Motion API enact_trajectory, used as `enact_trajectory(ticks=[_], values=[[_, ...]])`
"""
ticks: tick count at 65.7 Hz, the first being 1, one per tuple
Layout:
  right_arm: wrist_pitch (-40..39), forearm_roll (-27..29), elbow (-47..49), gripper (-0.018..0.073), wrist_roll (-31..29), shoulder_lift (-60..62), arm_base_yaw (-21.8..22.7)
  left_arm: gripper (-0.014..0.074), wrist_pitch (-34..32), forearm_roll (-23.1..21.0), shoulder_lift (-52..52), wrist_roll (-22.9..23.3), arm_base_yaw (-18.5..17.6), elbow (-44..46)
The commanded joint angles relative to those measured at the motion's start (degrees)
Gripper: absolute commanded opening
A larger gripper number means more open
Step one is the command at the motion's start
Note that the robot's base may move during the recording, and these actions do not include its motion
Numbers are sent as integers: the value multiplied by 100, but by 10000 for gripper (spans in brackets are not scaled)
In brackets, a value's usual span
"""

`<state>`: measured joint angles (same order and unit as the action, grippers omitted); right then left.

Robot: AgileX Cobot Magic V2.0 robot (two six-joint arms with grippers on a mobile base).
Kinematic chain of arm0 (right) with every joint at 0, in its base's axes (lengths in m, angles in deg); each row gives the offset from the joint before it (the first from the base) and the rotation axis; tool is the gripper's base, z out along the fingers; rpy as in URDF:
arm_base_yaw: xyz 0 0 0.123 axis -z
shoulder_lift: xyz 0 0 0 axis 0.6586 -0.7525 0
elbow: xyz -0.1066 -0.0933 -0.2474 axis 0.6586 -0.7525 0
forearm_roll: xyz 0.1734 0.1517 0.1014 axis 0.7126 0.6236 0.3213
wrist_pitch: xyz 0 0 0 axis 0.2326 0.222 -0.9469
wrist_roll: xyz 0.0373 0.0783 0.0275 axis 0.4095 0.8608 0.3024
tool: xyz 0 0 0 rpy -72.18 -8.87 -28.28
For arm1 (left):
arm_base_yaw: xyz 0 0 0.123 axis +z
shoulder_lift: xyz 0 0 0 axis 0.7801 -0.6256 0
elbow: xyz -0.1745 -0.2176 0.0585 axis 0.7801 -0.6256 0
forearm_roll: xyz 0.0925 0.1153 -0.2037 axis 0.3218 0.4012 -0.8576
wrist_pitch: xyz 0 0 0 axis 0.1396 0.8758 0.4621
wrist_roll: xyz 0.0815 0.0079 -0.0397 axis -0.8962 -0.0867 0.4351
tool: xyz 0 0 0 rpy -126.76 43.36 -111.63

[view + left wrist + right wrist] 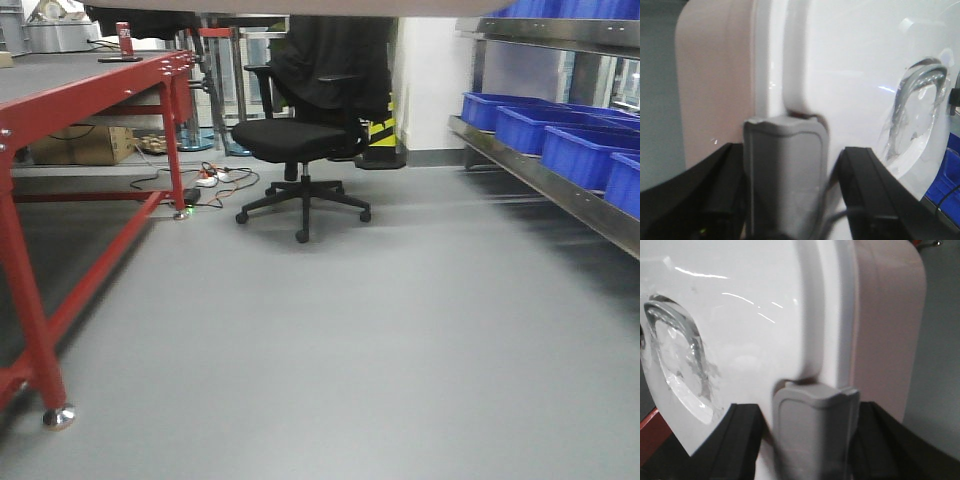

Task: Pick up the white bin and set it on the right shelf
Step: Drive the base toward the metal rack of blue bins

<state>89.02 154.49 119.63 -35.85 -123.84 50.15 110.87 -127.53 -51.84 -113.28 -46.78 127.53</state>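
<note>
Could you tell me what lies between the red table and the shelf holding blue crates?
Front-facing view: bare grey floor, with a black office chair at the far end.

The white bin [715, 85] is filling most of the view, its pinkish side wall showing at the left and its glossy lid [850, 65] spreading to the right. The left gripper [785, 135] is closing its two black fingers around a grey tab at the lid's raised rim. A clear recessed handle [915, 115] is glinting on the lid, and a blue crate [945, 185] is peeking in at the lower right.
</note>
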Motion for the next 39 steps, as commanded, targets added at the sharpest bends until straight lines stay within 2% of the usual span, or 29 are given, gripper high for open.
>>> enact_trajectory(ticks=[1, 39], values=[[681, 1222, 231, 414, -42, 106, -72, 241, 213, -1055, 104, -37, -107, 201], [681, 1222, 231, 414, -42, 106, -72, 241, 213, -1055, 104, -37, -107, 201]])
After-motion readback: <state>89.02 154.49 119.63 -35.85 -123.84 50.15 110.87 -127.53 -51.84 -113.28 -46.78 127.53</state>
